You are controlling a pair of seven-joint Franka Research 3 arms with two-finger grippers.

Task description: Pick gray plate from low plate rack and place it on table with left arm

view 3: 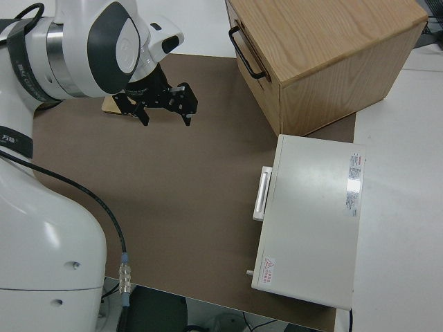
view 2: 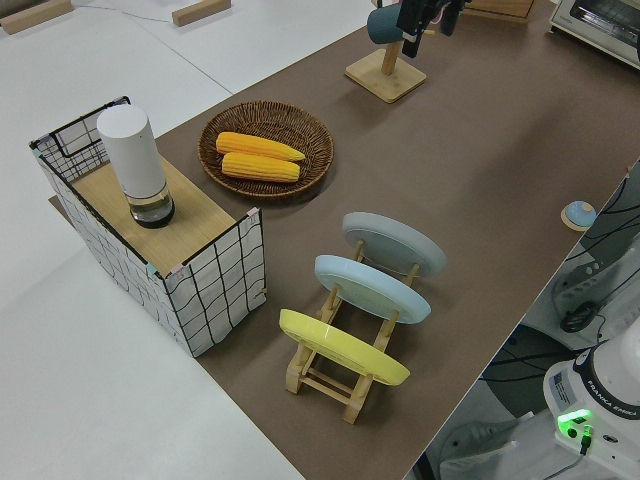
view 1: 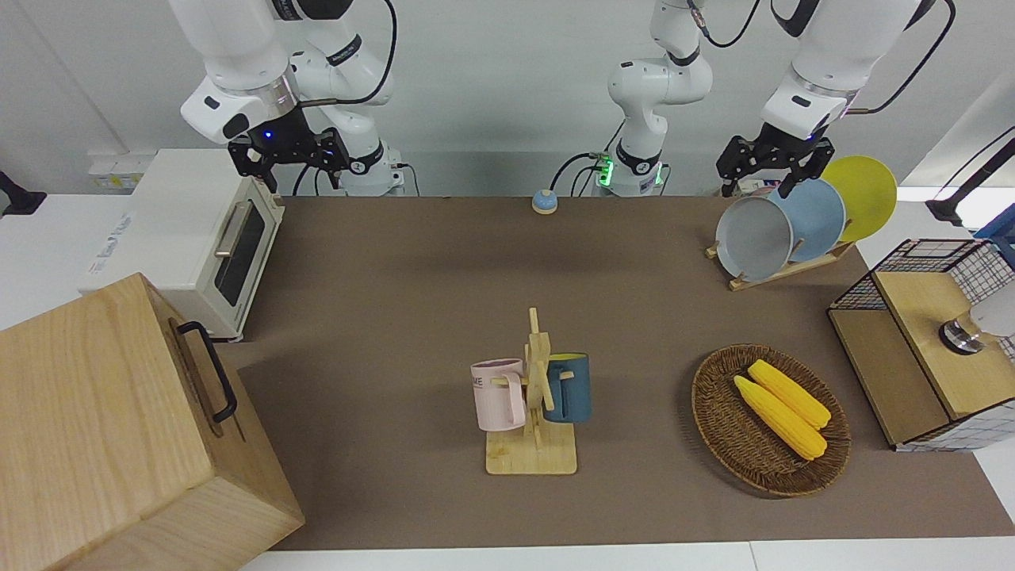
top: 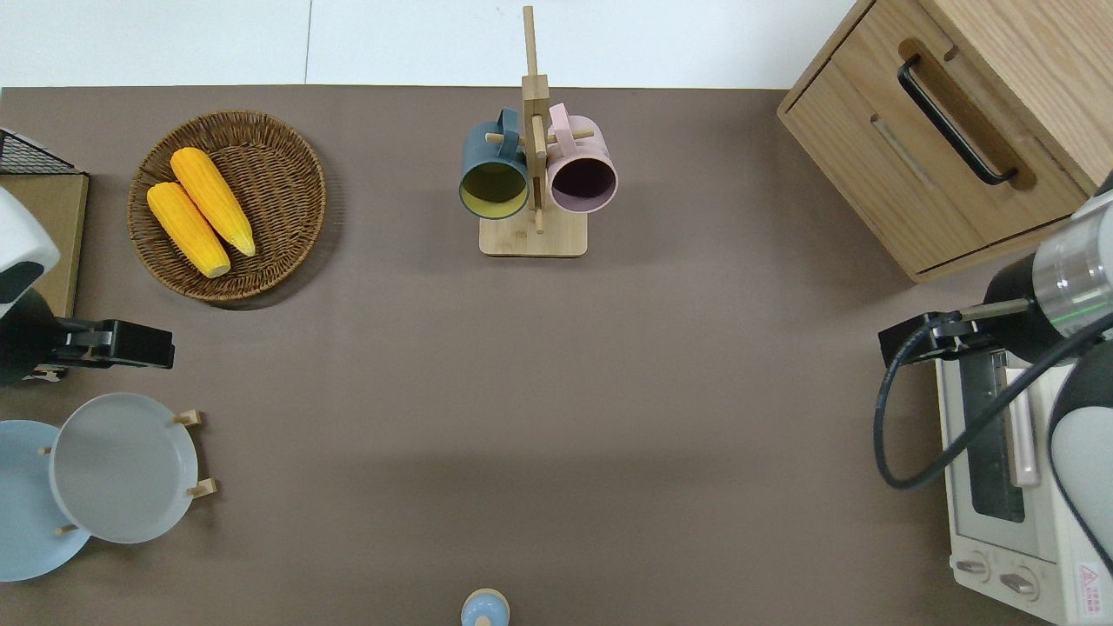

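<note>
The gray plate (view 1: 753,238) leans in the end slot of the low plate rack (view 1: 785,271) that is farthest from the robots, at the left arm's end of the table (view 1: 396,317). It shows in the overhead view (top: 122,469) and the left side view (view 2: 393,245). The rack's pegs (top: 204,487) and rails (view 2: 330,375) are visible. My left gripper (view 1: 761,178) is open and empty, up in the air. The overhead view shows this gripper (top: 130,345) over bare table between the rack and the wicker basket. My right gripper (view 1: 289,155) is open and parked.
A light blue plate (view 1: 817,218) and a yellow plate (view 1: 864,194) stand in the same rack. A wicker basket (view 1: 718,416) holds two corn cobs. A mug tree (view 1: 533,444) carries two mugs. There are also a wire crate (view 1: 920,262), a toaster oven (view 1: 206,238), a wooden cabinet (view 1: 103,428) and a small blue bell (view 1: 544,201).
</note>
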